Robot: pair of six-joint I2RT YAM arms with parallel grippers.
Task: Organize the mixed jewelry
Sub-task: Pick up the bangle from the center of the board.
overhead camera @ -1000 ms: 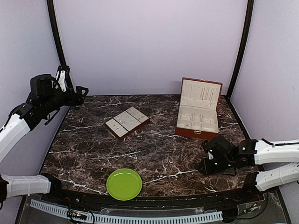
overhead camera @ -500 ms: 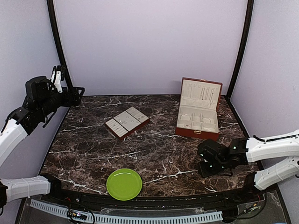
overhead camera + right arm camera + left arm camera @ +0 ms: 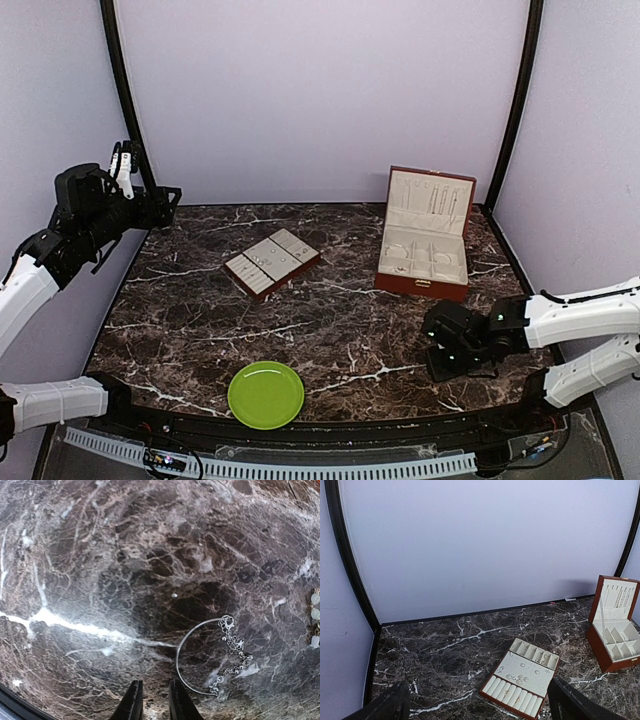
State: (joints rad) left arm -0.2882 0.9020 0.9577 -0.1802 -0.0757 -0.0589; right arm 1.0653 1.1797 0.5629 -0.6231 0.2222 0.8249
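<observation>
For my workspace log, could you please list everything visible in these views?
marble table: one, dark brown with white veins, under everything
green plate: one, near edge, empty
flat tray: one, cream-lined, reddish-brown edges, centre
small jewellery pieces: several, silvery, on the tray
jewellery box: one, reddish-brown, lid open, far right
bangle with chain: one, silvery, on the table near right tool
left tool: black, wide open, raised far left
right tool: black, narrow gap, empty, low at right
</observation>
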